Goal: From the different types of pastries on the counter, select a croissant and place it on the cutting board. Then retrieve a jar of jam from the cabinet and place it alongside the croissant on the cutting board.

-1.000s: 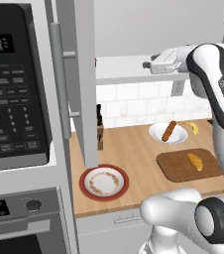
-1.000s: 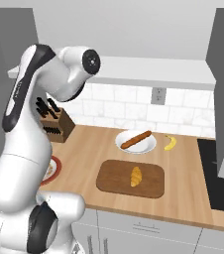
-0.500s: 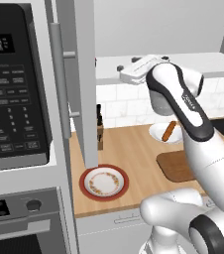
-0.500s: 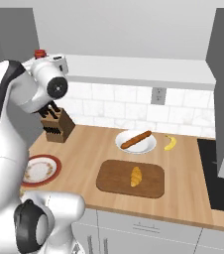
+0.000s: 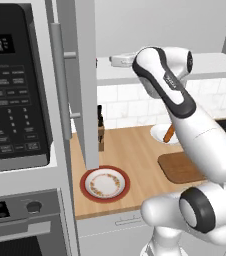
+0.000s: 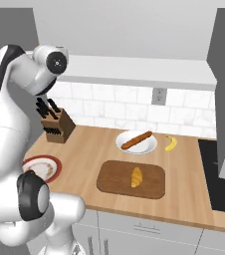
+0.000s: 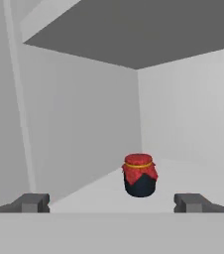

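Claw (image 7: 111,202) spread wide, empty, aimed into the cabinet (image 5: 80,85). Jam jar (image 7: 140,175) sits deep inside, right of centre. Drive straight and it comes between the fingers.

Cabinet (image 5: 85,75) door open beside black microwave (image 5: 15,90). White arm (image 5: 170,85) reaching up toward the cabinet, end effector visible right of the door. Red-rimmed plate (image 5: 105,183) on worktop (image 5: 135,150); cutting board (image 5: 177,167) partly hidden by the arm.
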You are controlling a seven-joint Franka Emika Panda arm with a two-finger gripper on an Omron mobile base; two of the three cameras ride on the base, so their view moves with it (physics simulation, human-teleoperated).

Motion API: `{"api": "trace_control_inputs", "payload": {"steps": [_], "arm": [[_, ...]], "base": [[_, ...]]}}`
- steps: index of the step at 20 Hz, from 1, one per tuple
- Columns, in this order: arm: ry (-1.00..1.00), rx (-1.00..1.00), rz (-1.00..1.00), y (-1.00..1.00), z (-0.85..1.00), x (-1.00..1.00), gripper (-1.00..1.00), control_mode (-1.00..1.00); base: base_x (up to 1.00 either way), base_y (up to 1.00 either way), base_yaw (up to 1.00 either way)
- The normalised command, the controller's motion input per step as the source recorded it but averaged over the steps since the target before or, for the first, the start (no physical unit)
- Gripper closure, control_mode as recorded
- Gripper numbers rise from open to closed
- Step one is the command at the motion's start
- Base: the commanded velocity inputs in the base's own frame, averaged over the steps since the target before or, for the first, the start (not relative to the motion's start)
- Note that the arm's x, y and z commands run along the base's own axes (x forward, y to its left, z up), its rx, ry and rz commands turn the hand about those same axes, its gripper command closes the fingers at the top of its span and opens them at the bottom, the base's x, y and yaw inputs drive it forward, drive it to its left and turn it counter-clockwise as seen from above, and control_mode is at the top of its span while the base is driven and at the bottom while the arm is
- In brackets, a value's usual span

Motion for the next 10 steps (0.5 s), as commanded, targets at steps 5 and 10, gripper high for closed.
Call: {"api": "trace_control_inputs", "payload": {"steps": [5, 10], "arm": [[0.02, -0.04, 0.04, 0.05, 0.05, 0.31, -1.0, -1.0], [-0.18, -0.14, 0.13, 0.0, -0.42, 0.05, -1.0, -1.0]], "base": [[0.0, 0.0, 0.0], [0.0, 0.0, 0.0]]}}
